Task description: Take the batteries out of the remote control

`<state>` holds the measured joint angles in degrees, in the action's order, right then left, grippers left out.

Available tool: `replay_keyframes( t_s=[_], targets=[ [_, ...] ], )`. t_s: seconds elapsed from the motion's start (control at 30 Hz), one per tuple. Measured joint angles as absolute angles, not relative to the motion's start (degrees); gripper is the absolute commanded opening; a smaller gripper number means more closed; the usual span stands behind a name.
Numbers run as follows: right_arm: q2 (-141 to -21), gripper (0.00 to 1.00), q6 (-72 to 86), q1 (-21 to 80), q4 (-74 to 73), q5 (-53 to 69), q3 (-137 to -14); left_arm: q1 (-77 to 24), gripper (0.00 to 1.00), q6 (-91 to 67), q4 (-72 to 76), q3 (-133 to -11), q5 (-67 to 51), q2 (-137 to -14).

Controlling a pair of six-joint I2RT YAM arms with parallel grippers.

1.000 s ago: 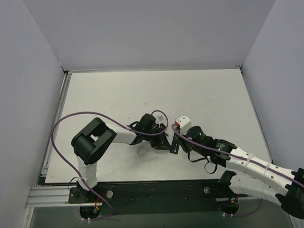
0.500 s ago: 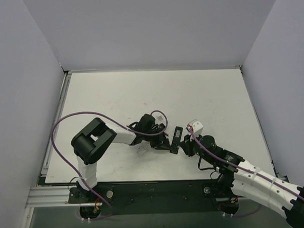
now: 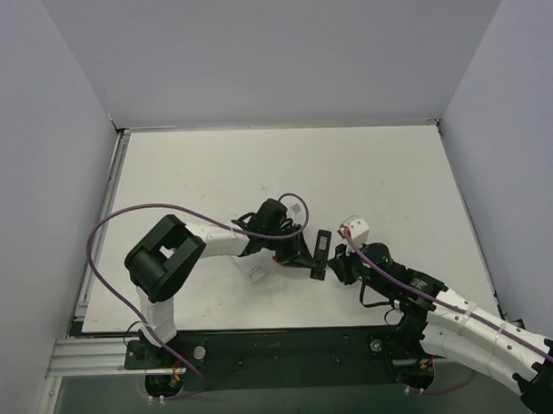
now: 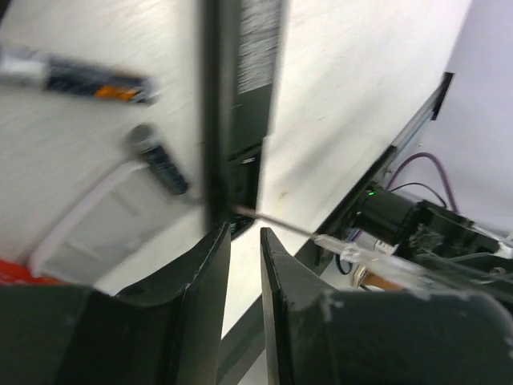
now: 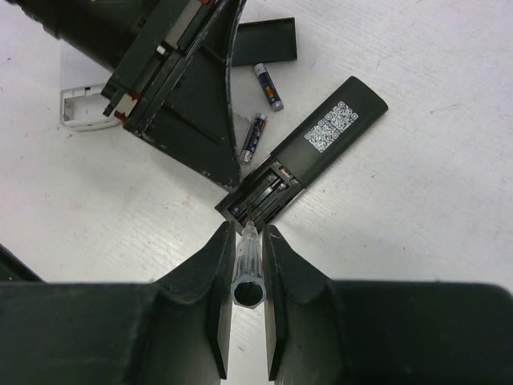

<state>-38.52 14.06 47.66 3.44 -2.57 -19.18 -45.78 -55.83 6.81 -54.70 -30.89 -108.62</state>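
Note:
The remote control [image 5: 321, 144] lies on the table as a black bar, its battery recess open at the near end. Two small batteries [image 5: 268, 87] [image 5: 255, 136] lie loose on the table beside it. They are dark with orange marks. My right gripper [image 5: 248, 228] is shut on a clear-handled screwdriver [image 5: 248, 261], whose thin tip reaches into the recess. My left gripper [image 4: 244, 233] sits at the remote's [image 4: 240, 80] recess end, jaws a narrow gap apart with nothing between them. From above, both grippers [image 3: 301, 254] [image 3: 336, 270] flank the remote [image 3: 322, 251].
A small black cover piece [image 5: 264, 42] lies beyond the batteries. A whitish flat frame [image 5: 80, 108] rests left of the left gripper, also seen from above [image 3: 257, 273]. Grey walls close in the white table [image 3: 366, 167] on three sides.
My right arm has drawn back toward the near right, uncovering the remote in the top view. The left gripper has shifted slightly and its jaws have parted a little.

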Motion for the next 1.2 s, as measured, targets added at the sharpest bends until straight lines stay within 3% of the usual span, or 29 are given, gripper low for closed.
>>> replay_keyframes(
  t_s=[0.37, 0.47, 0.5, 0.53, 0.57, 0.73, 0.9, 1.2],
  targets=[
    [-37.3, 0.00, 14.2, 46.5, -9.3, -5.5, -31.1, -44.8, 0.43, -50.0, -5.0, -65.2, -28.0, -98.1],
    [-37.2, 0.01, 15.1, 45.9, -12.9, -7.5, -34.9, -42.7, 0.54, -48.2, -9.0, -65.2, -26.0, -93.9],
    [-37.2, 0.04, 15.4, 45.7, -14.0, -8.0, -35.9, -41.9, 0.75, -47.5, -10.2, -65.2, -25.4, -92.6],
    [-37.2, 0.04, 15.9, 45.4, -15.1, -8.6, -36.8, -40.7, 0.87, -46.7, -11.7, -65.1, -24.4, -90.8],
    [-37.2, 0.03, 16.6, 45.2, -16.0, -9.1, -37.6, -39.6, 0.89, -45.5, -12.9, -65.1, -23.4, -88.7],
    [-37.3, 0.00, 21.6, 44.6, -20.1, -11.3, -38.5, -34.1, 0.97, -41.0, -17.5, -63.1, -18.2, -76.3],
    [-39.3, 0.01, 27.0, 43.2, -24.6, -14.7, -38.8, -28.6, 0.98, -36.6, -19.9, -58.9, -17.8, -66.2],
    [-47.0, 0.04, 30.4, 35.5, -33.5, -6.7, -45.1, -13.9, 0.98, -29.1, -25.1, -49.6, -26.6, -64.6]
  ],
)
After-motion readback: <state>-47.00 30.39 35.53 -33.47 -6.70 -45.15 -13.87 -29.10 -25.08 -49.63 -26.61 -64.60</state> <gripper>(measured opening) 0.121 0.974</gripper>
